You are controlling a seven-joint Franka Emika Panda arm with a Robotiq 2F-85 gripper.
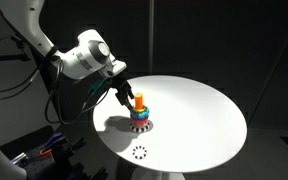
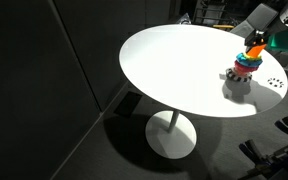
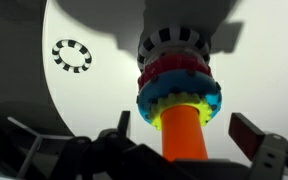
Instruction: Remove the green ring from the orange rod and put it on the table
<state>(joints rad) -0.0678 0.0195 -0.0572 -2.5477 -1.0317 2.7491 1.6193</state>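
Observation:
The orange rod [image 3: 184, 135] stands upright on a round black-and-white base [image 3: 172, 40] on the white table [image 3: 94, 95]. The green ring [image 3: 160, 110] sits topmost on the rod, over a blue ring [image 3: 149, 92] and a red ring [image 3: 169, 66]. My gripper [image 3: 184, 128] is open. Its two fingers flank the rod's upper end above the rings and touch nothing. In both exterior views the gripper [image 1: 124, 93] [image 2: 256, 38] hovers at the top of the rod [image 1: 138, 99] [image 2: 254, 49]. The ring stack [image 1: 140, 116] [image 2: 244, 66] sits under it.
A flat black-and-white dashed ring [image 1: 140, 152] [image 2: 274, 84] lies on the table [image 1: 199, 110] [image 2: 174, 60] near the toy. It also shows in the wrist view [image 3: 74, 55]. The table's round edge is close to the toy. Dark surroundings and cables lie beyond.

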